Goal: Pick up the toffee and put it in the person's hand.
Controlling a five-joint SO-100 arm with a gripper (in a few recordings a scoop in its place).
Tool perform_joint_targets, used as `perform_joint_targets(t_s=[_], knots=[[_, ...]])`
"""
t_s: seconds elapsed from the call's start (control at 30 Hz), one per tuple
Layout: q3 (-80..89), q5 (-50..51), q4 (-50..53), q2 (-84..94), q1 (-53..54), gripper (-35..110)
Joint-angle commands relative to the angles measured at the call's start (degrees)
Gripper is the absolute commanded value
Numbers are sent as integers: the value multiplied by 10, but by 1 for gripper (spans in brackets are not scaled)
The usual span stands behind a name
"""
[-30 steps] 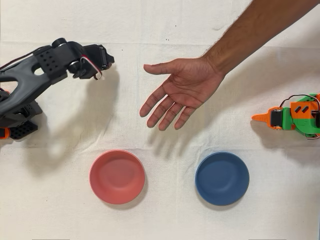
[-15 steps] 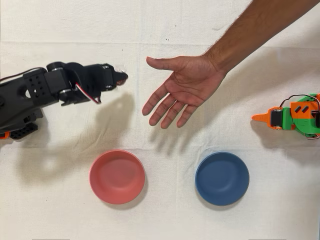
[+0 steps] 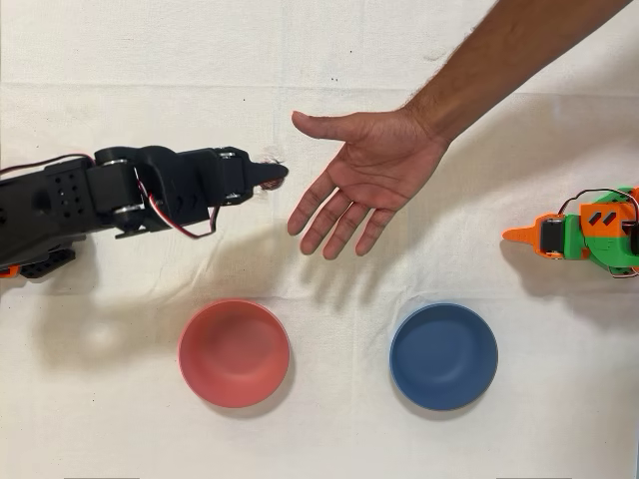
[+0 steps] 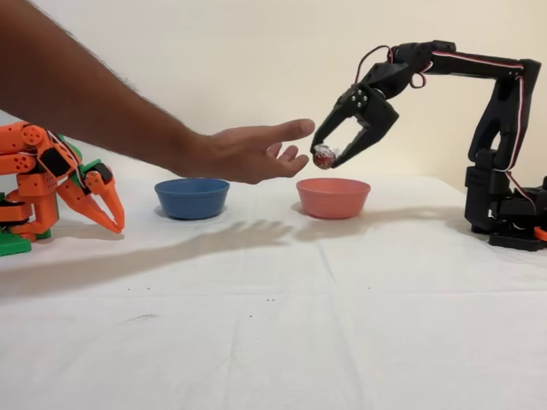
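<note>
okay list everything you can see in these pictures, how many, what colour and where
toffee: one, dark red foil, held in the air between the gripper's fingertips, beside the person's fingers.
red bowl: one, pinkish red, on the cloth, lower left in the overhead view.
blue bowl: one, blue, on the cloth, lower right in the overhead view.
cloth: one, white, covering the table.
orange arm: one, orange and green, idle, at the right in the overhead view.
hand: one, open palm up, held above the cloth.
gripper: one, black, raised above the cloth, closed on the toffee.
</note>
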Motion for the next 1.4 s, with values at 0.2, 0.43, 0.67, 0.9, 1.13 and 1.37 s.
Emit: perform_joint_targets(t_s=[0.2, 0.43, 0.67, 0.9, 1.13, 1.37], knots=[[-75, 4, -48, 4, 28, 12], [-110, 4, -76, -36, 42, 12], [-149, 8, -131, -59, 54, 12], [-176, 18, -163, -76, 65, 13], [-178, 25, -182, -79, 69, 13], [-174, 20, -186, -77, 71, 15]])
